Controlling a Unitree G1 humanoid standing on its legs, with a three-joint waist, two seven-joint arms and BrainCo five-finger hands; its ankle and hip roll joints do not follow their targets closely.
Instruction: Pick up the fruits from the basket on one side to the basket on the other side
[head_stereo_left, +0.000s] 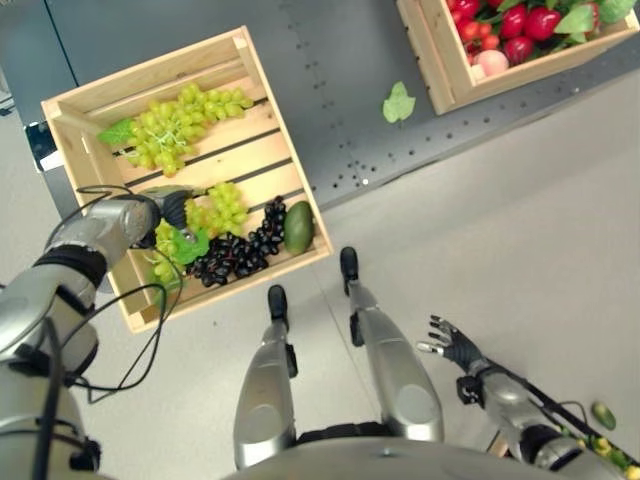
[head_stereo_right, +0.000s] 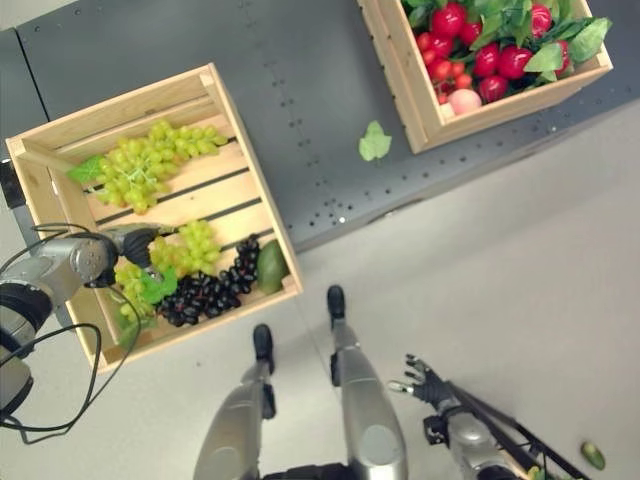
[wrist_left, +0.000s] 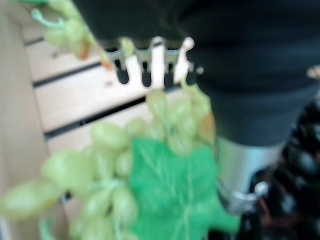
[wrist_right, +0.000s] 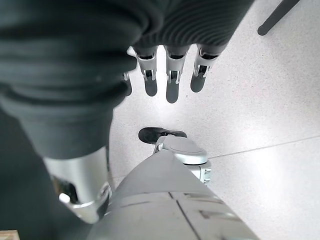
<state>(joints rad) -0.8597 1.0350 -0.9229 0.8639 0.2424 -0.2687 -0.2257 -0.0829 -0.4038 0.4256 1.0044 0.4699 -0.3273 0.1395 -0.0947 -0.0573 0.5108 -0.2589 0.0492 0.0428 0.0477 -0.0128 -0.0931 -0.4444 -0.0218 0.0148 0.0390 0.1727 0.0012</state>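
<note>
The left hand (head_stereo_left: 172, 207) reaches down into the wooden crate (head_stereo_left: 95, 95) on the robot's left, its dark cover over a cluster of green grapes (head_stereo_left: 222, 207) that lies just past the fingers; the fingers are not curled round the fruit, since in the left wrist view they are held open above the grapes (wrist_left: 170, 120) and a bright green leaf (wrist_left: 175, 190). The grapes by the hand are pale yellow-green, round and tightly bunched, with a leaf at the wrist-side end, and the bunch runs lengthwise from the hand toward the crate's near rail. Beyond the hand, toward the far rail of the crate, a larger bunch of green grapes (head_stereo_left: 180, 122) lies on the slats, its long axis slanting across the boards with its leaf end toward the crate's left wall. On the side of the hand nearer the robot, a bunch of black grapes (head_stereo_left: 240, 250) stretches along the near rail, and a dark green mango (head_stereo_left: 298, 227) sits at its far end, upright against the corner. The right hand (head_stereo_left: 452, 345) hangs well apart over the floor, fingers straight and spread, holding nothing. Far from both hands, a second crate (head_stereo_right: 420, 100) holds red fruit (head_stereo_right: 480, 45) and leaves, and one loose leaf (head_stereo_left: 398, 103) lies on the dark mat (head_stereo_left: 340, 120) between the crates.
</note>
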